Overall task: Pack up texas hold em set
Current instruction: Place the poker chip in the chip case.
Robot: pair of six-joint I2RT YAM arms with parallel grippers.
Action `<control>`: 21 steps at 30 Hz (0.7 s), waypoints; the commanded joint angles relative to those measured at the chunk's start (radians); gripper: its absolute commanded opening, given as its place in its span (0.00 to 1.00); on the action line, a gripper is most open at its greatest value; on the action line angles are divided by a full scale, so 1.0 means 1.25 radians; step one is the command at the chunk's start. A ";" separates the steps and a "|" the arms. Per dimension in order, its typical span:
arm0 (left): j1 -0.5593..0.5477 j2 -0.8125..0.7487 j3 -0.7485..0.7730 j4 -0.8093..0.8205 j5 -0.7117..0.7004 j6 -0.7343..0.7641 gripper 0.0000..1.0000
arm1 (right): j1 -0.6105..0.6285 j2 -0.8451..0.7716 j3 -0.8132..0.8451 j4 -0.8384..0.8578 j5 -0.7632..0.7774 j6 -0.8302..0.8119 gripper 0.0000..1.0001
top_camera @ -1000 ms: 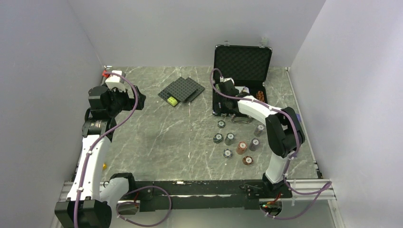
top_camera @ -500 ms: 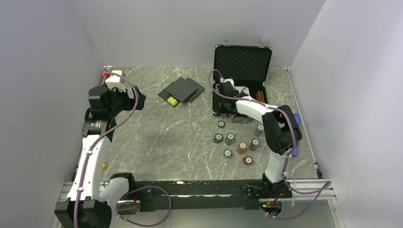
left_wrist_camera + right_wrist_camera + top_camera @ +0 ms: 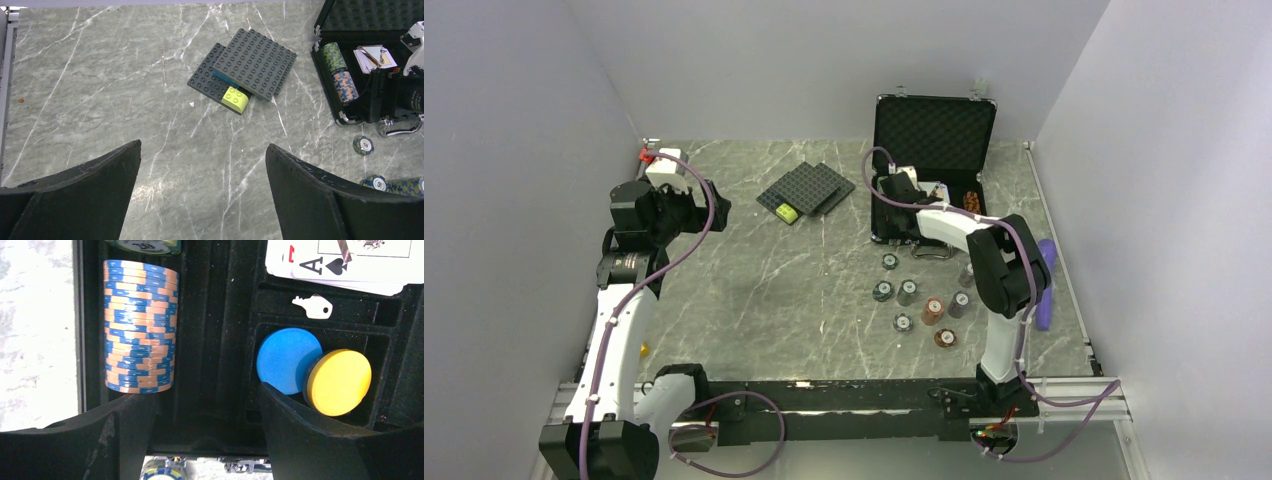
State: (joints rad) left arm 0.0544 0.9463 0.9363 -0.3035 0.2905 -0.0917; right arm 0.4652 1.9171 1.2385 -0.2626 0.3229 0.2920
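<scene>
Several loose chip stacks (image 3: 933,310) stand on the counter (image 3: 774,290), between your right arm's base and the open briefcase (image 3: 935,135). At about the same depth but well apart, at the counter's left side, your left claw (image 3: 202,146) hovers spread wide and empty, looking toward dark studded plates (image 3: 250,65).

Farther back, your right claw (image 3: 200,405) hangs over the case's tray. Its fingers are spread, with only an empty foam channel between them. Just left of that channel a blue-and-orange chip roll (image 3: 140,325) lies on its side, its long axis running front to back along the case. To the right, a blue disc (image 3: 287,360) and a yellow disc (image 3: 340,382) overlap in one pocket. Beyond them lie a small key (image 3: 313,306) and playing cards (image 3: 350,265).

By my reading, the chips left to pack lie back toward the right arm's base, and that arm is much the nearer.
</scene>
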 commanded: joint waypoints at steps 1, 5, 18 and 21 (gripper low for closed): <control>-0.003 -0.004 0.003 0.023 0.009 -0.004 0.98 | -0.020 0.023 0.046 0.035 0.029 0.004 0.77; -0.003 -0.002 0.003 0.023 0.009 -0.004 0.98 | -0.027 0.037 0.063 0.039 0.026 -0.006 0.76; -0.004 0.000 0.003 0.024 0.011 -0.005 0.98 | -0.039 0.037 0.075 0.036 -0.020 -0.039 0.79; -0.003 0.000 0.003 0.024 0.013 -0.005 0.98 | -0.040 0.008 0.062 0.037 -0.070 -0.054 0.83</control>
State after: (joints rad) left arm 0.0544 0.9466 0.9363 -0.3035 0.2905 -0.0917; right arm 0.4320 1.9652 1.2949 -0.2680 0.2836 0.2558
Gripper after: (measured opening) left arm 0.985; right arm 0.804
